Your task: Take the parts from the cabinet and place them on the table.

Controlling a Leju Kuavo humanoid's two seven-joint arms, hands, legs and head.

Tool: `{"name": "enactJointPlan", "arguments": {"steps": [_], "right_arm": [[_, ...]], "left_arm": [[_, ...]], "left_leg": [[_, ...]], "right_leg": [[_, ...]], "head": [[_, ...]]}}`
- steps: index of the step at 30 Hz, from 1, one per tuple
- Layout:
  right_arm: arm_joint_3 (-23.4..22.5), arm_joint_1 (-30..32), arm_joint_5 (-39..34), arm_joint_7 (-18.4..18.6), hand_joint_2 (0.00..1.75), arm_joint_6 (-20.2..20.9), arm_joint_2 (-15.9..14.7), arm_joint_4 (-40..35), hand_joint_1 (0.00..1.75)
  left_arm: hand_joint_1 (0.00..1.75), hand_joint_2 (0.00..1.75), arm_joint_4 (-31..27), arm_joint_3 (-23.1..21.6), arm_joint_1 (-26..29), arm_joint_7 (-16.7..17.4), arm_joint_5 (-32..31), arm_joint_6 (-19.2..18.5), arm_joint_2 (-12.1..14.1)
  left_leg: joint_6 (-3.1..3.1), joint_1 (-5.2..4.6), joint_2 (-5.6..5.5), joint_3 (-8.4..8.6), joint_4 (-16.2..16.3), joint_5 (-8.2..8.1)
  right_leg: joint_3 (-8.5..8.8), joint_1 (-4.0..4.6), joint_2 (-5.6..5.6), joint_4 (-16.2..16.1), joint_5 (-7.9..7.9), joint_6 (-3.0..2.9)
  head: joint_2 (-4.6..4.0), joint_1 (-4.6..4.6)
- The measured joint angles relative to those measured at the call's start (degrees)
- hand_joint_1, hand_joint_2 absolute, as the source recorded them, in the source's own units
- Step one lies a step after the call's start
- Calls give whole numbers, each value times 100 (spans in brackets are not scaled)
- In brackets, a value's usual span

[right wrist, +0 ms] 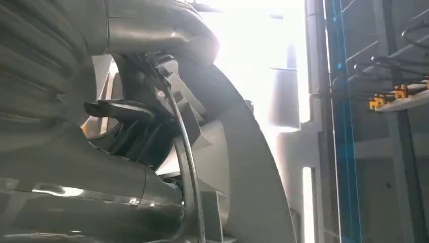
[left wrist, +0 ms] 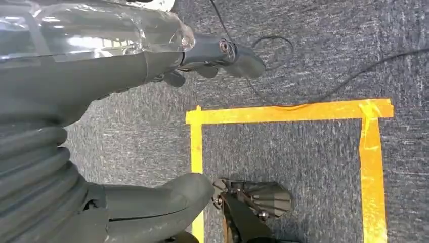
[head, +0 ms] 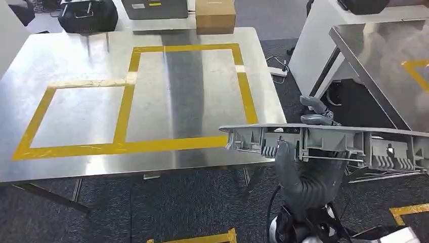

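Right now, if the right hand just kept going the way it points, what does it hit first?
Probably nothing soon. The right hand holds the long grey part and points forward past the steel table edge, towards open carpet and the white table leg beyond. Depth is unclear; the part's left end overhangs the table corner.

Head view: high, angled forward and down over bench [head: 152,101] and floor [head: 177,212]. Left wrist: close, facing down at taped floor. Right wrist: tight behind robot hand [right wrist: 131,126], sharing the grey part [head: 324,142] with head view.
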Motion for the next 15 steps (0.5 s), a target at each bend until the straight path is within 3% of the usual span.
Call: {"name": "enactJointPlan", "arguments": {"steps": [5, 10, 12, 15], "right_arm": [[88, -390, 169, 629, 175, 213, -110, 20, 175], [501, -1581, 357, 1820, 175, 1503, -291, 276, 175], [673, -2137, 276, 2049, 175, 1862, -304, 526, 175], [828, -2704, 197, 2149, 175, 1960, -304, 926, 175]], "left_arm": [[0, 175, 0, 0, 3, -7, 0, -22, -7], [0, 175, 0, -78, -31, 24, 0, -185, -13], [0, 175, 0, -177, -93, 94, 0, -240, -30], [0, 175, 0, -280, -177, 142, 0, -271, -61]], "left_leg": [[2, -13, 24, 8, -2, 4], [5, -24, 79, 20, -2, 5], [12, -26, 79, 21, -2, 10], [16, -28, 71, 23, -2, 13]], "right_leg": [[14, -18, 4, -3, 6, -4], [16, -28, 38, -3, 20, -5], [16, -28, 35, -5, 22, -4], [23, -28, 28, -8, 25, -1]], "head": [[0, 0], [0, -13], [0, -15], [0, -22]]}}
